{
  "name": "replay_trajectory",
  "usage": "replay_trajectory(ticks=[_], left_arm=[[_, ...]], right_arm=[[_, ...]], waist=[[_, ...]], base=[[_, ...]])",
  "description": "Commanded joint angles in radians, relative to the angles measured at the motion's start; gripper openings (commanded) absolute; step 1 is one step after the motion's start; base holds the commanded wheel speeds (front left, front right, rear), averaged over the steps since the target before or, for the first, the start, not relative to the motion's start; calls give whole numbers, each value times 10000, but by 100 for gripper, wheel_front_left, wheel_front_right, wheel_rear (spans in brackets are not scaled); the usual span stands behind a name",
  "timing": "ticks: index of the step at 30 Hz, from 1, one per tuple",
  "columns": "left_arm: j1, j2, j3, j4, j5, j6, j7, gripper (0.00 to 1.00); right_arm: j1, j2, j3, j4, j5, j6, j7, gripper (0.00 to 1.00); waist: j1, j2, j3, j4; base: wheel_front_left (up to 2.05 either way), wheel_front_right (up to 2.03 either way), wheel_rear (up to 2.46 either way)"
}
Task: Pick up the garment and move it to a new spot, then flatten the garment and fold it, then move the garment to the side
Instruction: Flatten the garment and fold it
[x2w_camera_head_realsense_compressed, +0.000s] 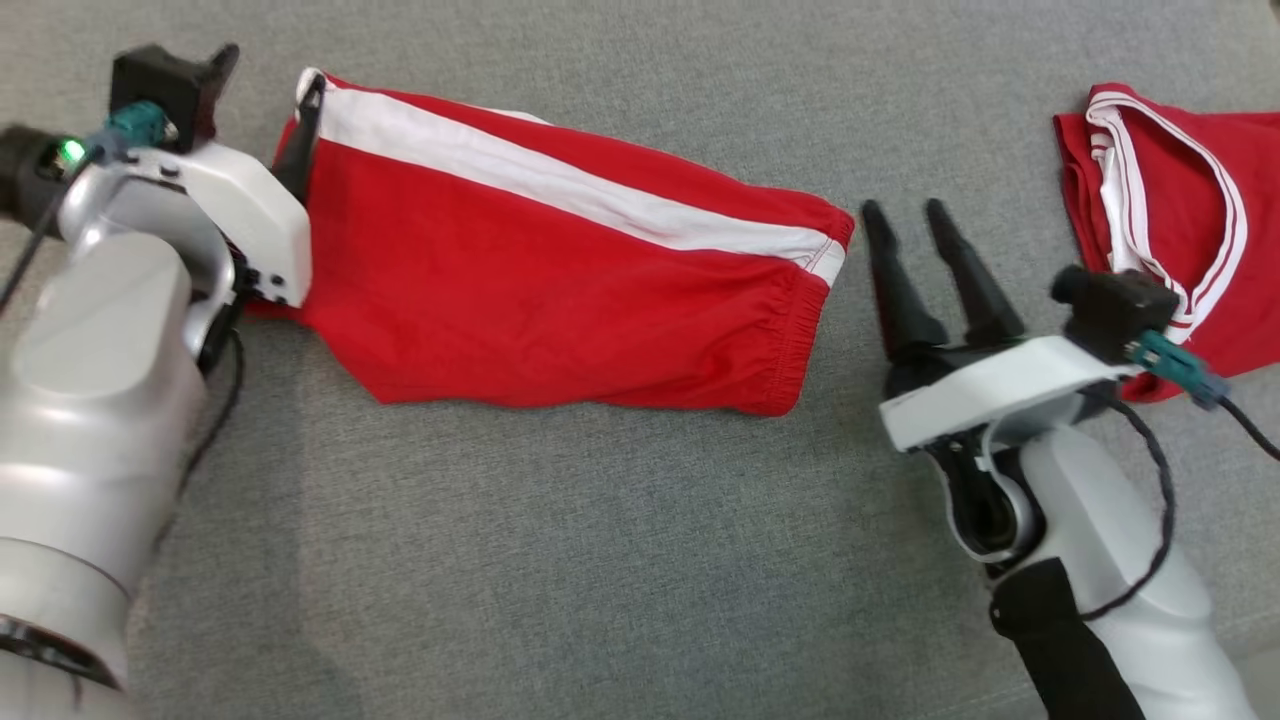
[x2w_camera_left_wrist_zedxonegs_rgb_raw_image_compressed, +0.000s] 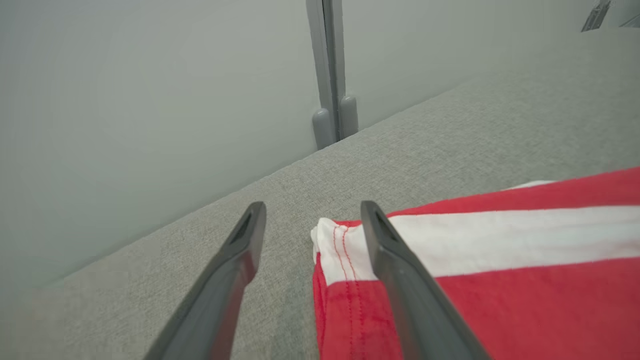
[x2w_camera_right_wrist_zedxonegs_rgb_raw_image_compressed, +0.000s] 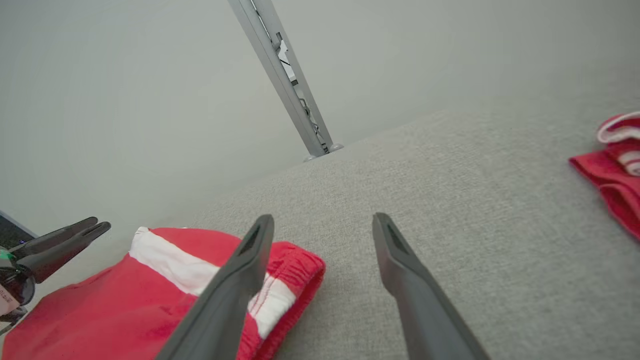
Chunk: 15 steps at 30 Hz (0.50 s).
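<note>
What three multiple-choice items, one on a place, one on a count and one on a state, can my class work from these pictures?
1. Where is the right hand? A. beside the red shorts' elastic end B. on their middle C. under them
2. How many red garments lie on the grey surface? A. one B. two C. three
3. How do the left hand's fingers stand? A. spread apart B. shut on the shorts C. shut on nothing
Key: 1 A, it is over bare grey just right of that end; 2 B, a second red garment lies further right; 3 A, the left wrist view shows a gap between them.
</note>
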Motion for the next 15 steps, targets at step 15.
replay_trajectory(ticks=[15], left_arm=[[1154, -1173, 745, 1543, -1350, 211, 966, 100]], right_arm=[[1916, -64, -2299, -510, -1518, 0, -46, 100]], waist=[[0, 0, -767, 410]], base=[[0, 0, 0]])
